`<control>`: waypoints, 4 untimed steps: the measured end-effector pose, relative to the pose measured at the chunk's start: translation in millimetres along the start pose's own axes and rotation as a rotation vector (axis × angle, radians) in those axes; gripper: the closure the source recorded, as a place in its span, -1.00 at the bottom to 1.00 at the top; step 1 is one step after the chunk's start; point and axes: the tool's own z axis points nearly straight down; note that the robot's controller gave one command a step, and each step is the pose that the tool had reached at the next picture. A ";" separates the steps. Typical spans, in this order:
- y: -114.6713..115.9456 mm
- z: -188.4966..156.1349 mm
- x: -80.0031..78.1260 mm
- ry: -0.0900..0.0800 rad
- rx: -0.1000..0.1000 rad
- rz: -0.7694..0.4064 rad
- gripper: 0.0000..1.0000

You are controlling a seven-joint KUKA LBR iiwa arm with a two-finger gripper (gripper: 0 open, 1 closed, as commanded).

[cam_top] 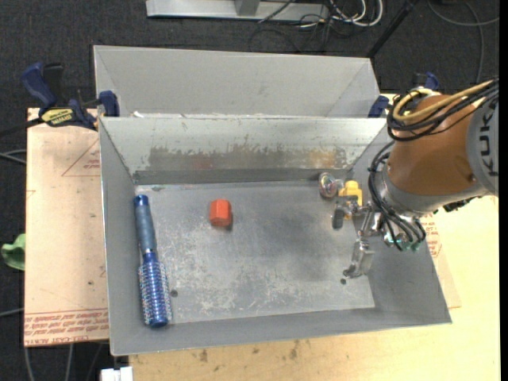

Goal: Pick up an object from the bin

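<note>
Claw (354, 267) hangs low at right side of bin (238, 145), can't tell if open or closed. Red-orange block (220, 213) mid-left on floor, blue hairbrush (149, 264) by left wall, both well apart from claw

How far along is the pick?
Done: nothing lifted yet. The blue hairbrush lies along the bin's left wall, and the orange block sits on the floor left of centre. In hand: the gripper hangs low at the bin's right side, beside a yellow and silver object, apart from the other two. Left: move over one, close on it, lift it out.
</note>
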 end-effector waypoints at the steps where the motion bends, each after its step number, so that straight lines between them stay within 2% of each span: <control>1: -27.2 19.0 -78.5 -0.013 0.003 -0.032 -1.00; 2: -59.1 70.7 -116.0 -0.010 0.002 -0.216 -1.00; 3: -58.1 70.3 -116.1 -0.010 0.001 -0.217 1.00; 4: -64.1 -64.6 -108.6 -0.019 0.006 -0.260 1.00</control>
